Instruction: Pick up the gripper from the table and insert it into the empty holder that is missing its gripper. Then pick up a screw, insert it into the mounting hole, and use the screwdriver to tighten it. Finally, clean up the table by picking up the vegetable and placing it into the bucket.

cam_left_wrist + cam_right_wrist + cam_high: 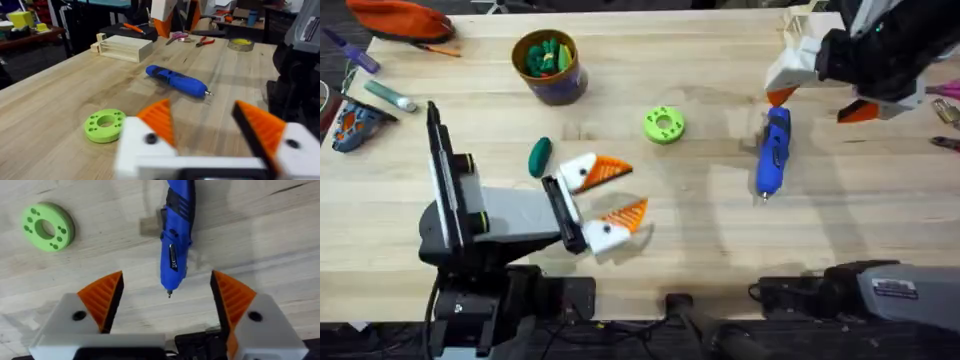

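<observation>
On the wooden table point(700, 200) we see the screwdriver point(773, 152) lying flat toward the right side, its thin metal tip pointing toward the near edge where the arm bases sit. Our right gripper point(820, 102) hovers just beyond the screwdriver's far end, fingers spread wide and holding nothing; from the right wrist camera the blue body point(176, 240) lies between the lines of the two orange pads point(102, 297), with the tip reaching nearly level with them. Our left gripper point(615, 192) rests low at the left-centre of the table, also spread apart and empty, both of its white mounts carrying orange tips. From the left wrist camera we look past its orange pads point(159, 120) toward the screwdriver point(176, 80), which lies well apart from them. The vegetable point(540, 157) lies on the wood just beside the left gripper's upper finger, on its far-left side; we cannot tell whether they touch. The bucket point(549, 67) stands upright farther back on the left, with green and yellow pieces inside. A bright green disc point(664, 124) with holes sits between the bucket and the screwdriver, near the table's middle, and a pale wooden block point(122, 48) sits beyond the screwdriver in the left wrist view.
</observation>
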`<control>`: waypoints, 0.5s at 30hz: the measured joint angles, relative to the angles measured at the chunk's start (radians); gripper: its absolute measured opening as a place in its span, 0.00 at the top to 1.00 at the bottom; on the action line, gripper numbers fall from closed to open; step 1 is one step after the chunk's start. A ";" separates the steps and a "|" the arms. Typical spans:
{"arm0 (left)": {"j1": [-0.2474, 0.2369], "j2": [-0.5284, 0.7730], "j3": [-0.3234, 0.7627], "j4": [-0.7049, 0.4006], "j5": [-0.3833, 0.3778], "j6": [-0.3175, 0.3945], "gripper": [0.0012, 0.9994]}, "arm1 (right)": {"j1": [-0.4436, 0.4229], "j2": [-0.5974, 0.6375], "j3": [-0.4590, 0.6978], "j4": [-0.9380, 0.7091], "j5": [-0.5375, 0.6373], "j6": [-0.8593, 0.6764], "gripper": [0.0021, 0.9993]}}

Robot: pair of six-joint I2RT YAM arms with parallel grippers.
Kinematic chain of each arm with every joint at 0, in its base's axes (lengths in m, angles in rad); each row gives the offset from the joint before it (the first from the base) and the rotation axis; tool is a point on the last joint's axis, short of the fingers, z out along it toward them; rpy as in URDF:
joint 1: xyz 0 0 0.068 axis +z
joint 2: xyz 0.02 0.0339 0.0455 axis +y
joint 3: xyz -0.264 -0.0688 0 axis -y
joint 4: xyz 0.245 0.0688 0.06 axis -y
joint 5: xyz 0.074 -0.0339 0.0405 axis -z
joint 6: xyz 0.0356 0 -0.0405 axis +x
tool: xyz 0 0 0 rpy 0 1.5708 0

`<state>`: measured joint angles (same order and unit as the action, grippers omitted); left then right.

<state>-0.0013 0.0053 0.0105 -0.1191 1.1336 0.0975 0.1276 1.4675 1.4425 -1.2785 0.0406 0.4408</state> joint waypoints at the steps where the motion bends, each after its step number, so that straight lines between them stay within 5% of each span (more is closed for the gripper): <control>1: 0.000 0.000 0.000 0.000 0.000 0.000 0.62 | 0.000 0.000 0.000 0.000 0.000 0.000 0.01; 3: 0.000 0.000 0.000 0.000 0.000 0.000 0.93 | 0.000 0.000 0.000 0.000 0.000 0.000 0.01; 4: 0.000 0.000 0.000 0.000 0.000 0.003 0.98 | 0.000 0.000 0.000 0.000 0.000 0.000 0.01; 15: 0.000 0.000 0.000 0.000 0.000 0.003 0.99 | 0.000 0.000 0.000 0.001 0.000 0.030 0.01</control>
<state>-0.0013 0.0053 0.0105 -0.1192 1.1339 0.1009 0.1276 1.4677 1.4425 -1.2771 0.0405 0.4713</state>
